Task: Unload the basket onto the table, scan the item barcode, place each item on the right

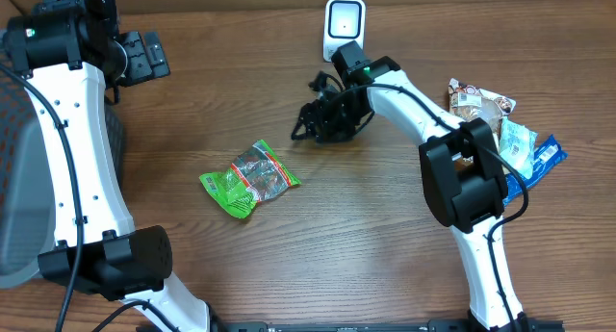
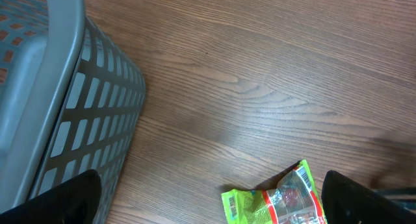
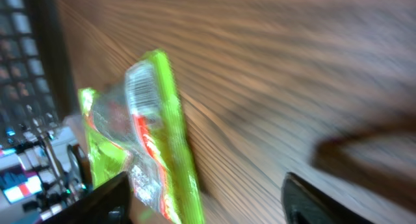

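**Reader:** The claws first. What are they doing?

**Describer:** The left claw, in the upper left of the overhead view, is spread wide and holds nothing. Its wrist view shows a grey slotted basket filling the left side of that frame.

**Reader:** And the item to be scanned?

**Describer:** A green snack packet lies loose on the wooden table, left of centre, with no claw touching it. In the left wrist view a white barcode shows at the packet's upper right corner.

**Reader:** Where is the right claw?

**Describer:** At top centre, up and to the right of the packet and apart from it. The right claw has its fingers parted with nothing between them. Its own wrist view is blurred. Just above it stands a small white scanner, its window facing up toward the overhead camera. Far right lies a pile of other packets.

**Reader:** How should this step be done well?

**Describer:** My judgement is that the packet needs picking up and showing to the scanner. Grip it by the end away from the barcode, so no finger covers the stripes. The film looks crinkly, so pinch a flat edge, not a fold. Turn the barcode side squarely toward the scanner window and hold it steady close by. Wrinkles or glare across the stripes could spoil the read.
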